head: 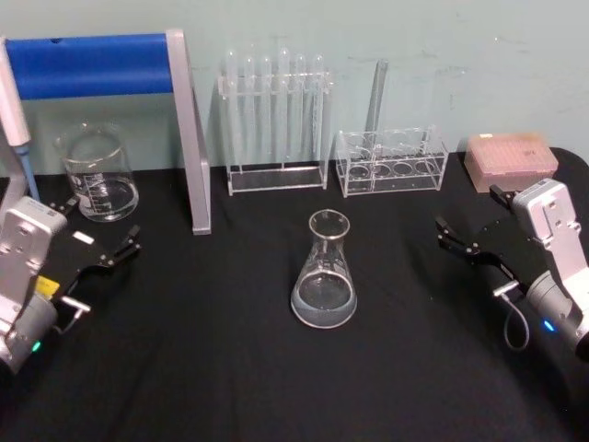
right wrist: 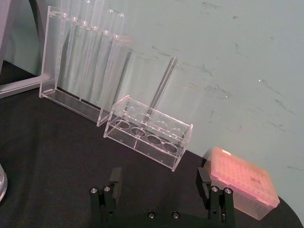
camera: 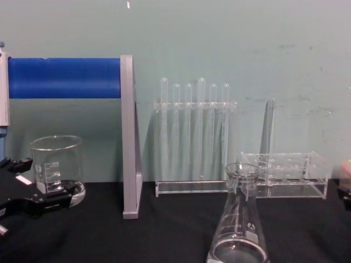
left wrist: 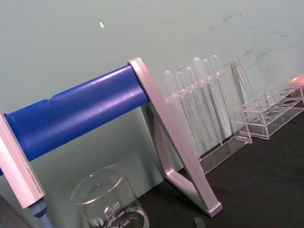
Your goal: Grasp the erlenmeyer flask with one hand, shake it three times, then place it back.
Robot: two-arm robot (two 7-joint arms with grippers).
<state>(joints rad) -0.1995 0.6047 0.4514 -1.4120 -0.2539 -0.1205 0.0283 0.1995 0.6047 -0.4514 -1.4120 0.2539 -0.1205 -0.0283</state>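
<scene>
The erlenmeyer flask point(head: 325, 276) stands upright on the black table near the middle, with a little clear liquid in its wide base; the chest view shows the flask point(camera: 239, 224) close in front. Nothing touches it. My left gripper point(head: 99, 226) rests open at the table's left side, well left of the flask and just in front of a beaker; it also appears low at the left edge of the chest view point(camera: 37, 183). My right gripper point(head: 467, 210) rests open at the right side, its fingers apart and empty in the right wrist view point(right wrist: 159, 178).
A glass beaker point(head: 97, 173) stands at the back left under a blue-barred metal stand point(head: 92, 64). A tall test tube rack point(head: 274, 120) and a low rack point(head: 391, 161) holding a glass rod line the back wall. A pink tip box point(head: 511, 158) sits at the back right.
</scene>
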